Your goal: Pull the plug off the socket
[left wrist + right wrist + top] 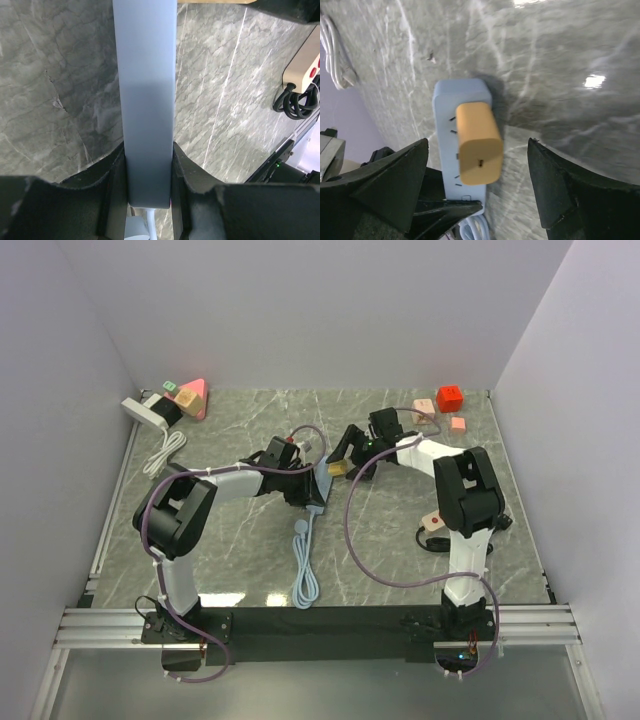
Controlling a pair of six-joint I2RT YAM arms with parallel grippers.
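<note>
Top external view: pale blue plastic power strip [318, 496] lying mid-tabletop [230, 430], boxy orange plug [338, 468] seated in its far end, cable trailing off the near end.

Pinched across its width by the left jaws, as seen from the left wrist: strip [145, 100] running straight between both fingers [114, 180], no gap on either side. Likely held so to pin the strip down, letting only the plug come away.

Straddled by the right jaws, spread wide, as seen from the right wrist: plug [478, 145] centred between them, clear space on both sides, nothing gripped yet. Probably lined up this way for a straight pull off the strip's face [451, 95].

Counted:
- one blue strip, one orange plug, two arms working
- one beige power strip with red switch and coiled black cord [436, 525], right of the blue strip and nearer the bases
- one white adapter block with white cable [148, 410], far left of and beyond the blue strip
- one pink triangular toy [195, 398] beside that
- one red cube [449, 398] and two pale pink blocks [424, 406], beyond the blue strip to the right
</note>
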